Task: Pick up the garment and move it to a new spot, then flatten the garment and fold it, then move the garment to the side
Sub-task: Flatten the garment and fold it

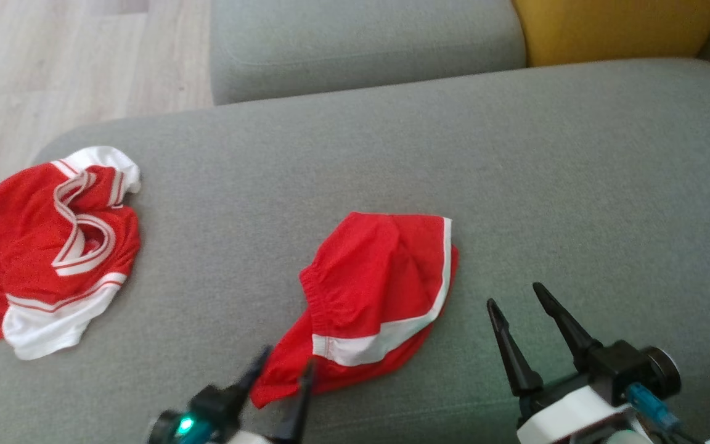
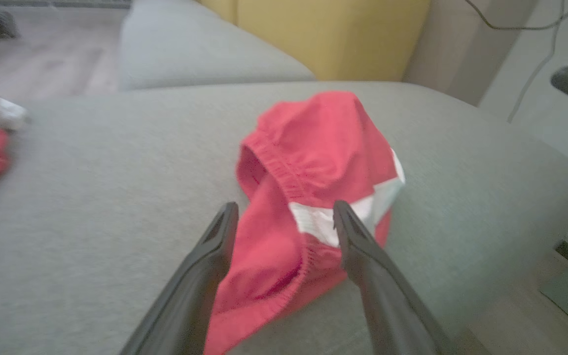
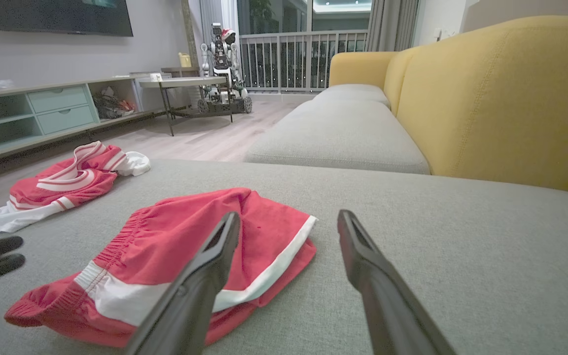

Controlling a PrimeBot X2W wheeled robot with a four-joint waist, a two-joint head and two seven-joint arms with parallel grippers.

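Note:
A crumpled pair of red shorts with a white band, the garment, lies in the middle of the grey sofa seat. My left gripper is open at the shorts' near-left corner. In the left wrist view the garment lies between and beyond that gripper's spread fingers. My right gripper is open too, just right of the shorts and over bare cushion. In the right wrist view the garment is to the left of this gripper. Neither gripper holds anything.
A second red and white garment lies bunched at the seat's left edge, next to the wooden floor. Another grey cushion and a yellow backrest are at the back. A robot and a table stand far off.

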